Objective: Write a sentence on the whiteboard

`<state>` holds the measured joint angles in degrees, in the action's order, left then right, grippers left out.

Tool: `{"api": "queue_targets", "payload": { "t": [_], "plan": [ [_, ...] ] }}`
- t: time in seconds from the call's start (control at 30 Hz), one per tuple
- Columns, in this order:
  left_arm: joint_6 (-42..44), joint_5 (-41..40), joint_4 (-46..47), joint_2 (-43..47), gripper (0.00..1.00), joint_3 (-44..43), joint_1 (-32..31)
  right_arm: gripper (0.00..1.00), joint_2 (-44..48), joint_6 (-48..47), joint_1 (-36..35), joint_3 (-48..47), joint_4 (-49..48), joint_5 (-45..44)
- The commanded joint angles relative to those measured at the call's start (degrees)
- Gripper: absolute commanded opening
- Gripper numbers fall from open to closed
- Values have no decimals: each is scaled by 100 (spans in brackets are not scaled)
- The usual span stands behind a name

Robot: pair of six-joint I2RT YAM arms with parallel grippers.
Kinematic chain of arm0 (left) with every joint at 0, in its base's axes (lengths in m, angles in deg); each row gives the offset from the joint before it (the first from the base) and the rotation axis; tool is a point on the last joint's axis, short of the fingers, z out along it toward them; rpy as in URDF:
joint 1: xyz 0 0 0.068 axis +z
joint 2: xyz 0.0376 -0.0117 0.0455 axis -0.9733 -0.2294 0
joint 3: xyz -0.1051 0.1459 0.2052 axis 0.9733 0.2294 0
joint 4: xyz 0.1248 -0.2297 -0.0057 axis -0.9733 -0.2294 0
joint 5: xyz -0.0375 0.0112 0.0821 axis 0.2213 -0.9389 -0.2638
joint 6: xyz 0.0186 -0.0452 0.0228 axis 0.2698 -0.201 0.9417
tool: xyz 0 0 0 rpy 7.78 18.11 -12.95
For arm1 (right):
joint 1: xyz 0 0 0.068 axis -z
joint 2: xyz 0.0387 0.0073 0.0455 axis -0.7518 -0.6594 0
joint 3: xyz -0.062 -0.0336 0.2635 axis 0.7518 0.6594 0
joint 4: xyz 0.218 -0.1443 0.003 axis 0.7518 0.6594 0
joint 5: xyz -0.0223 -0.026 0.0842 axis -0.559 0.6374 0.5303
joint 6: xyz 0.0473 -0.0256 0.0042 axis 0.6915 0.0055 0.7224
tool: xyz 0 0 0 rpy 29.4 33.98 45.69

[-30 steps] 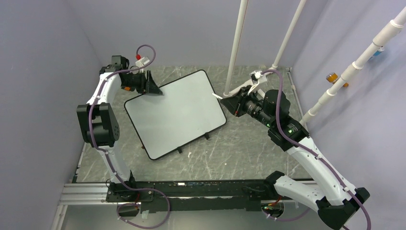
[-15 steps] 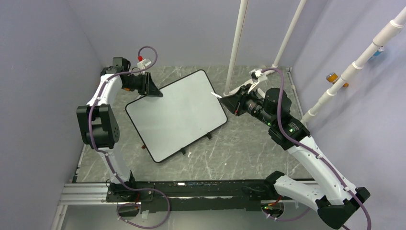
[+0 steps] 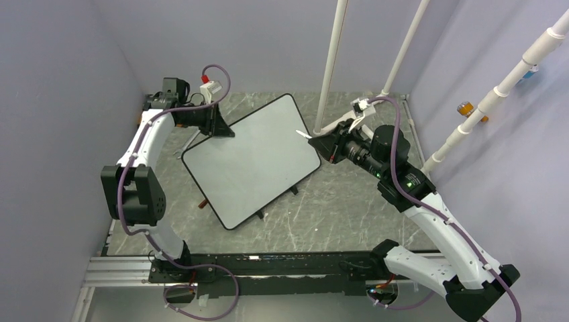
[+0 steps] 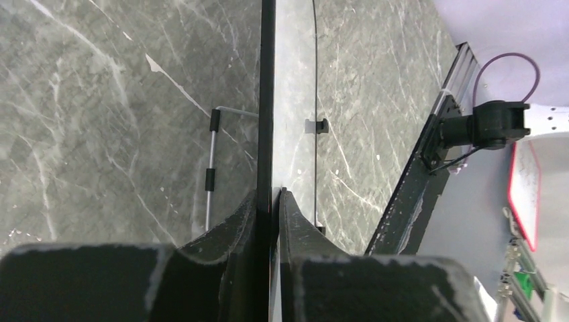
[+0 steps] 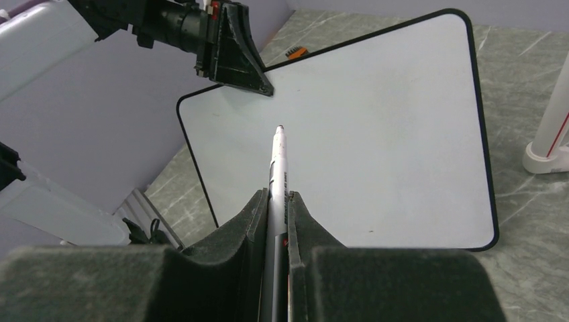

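At far-left rim, clamped edge-on in left gripper [image 3: 226, 131]: whiteboard [image 3: 251, 157], likely stiff, light, slick-faced; grip rim only. Clenched round marker [image 5: 276, 164] in right gripper [image 3: 320, 142].

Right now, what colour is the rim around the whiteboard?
Black, a thin rim around the whiteboard, clearest in the right wrist view.

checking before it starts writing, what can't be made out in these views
- Left wrist view: the whiteboard is edge-on in the left claw, so its face shows only as a narrow strip.
- Right wrist view: the right claw hides the lower barrel of the marker; its tip is too small to judge.
- Right wrist view: an orange object is cut off by the board's far edge.
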<state>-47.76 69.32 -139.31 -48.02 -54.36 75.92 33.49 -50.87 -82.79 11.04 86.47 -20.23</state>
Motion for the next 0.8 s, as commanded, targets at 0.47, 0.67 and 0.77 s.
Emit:
{"api": "queue_targets", "payload": {
  "t": [0.47,0.67,0.77],
  "plan": [
    [448,-1982,728,1752,0,889,-914,0,14,-11,12,347,-402,298],
    [422,-2281,604,1958,0,894,-1141,0,-78,-8,12,477,-585,363],
    [374,-2612,803,2119,0,1067,-1215,0,-122,-20,12,535,-648,451]
  ]
}}
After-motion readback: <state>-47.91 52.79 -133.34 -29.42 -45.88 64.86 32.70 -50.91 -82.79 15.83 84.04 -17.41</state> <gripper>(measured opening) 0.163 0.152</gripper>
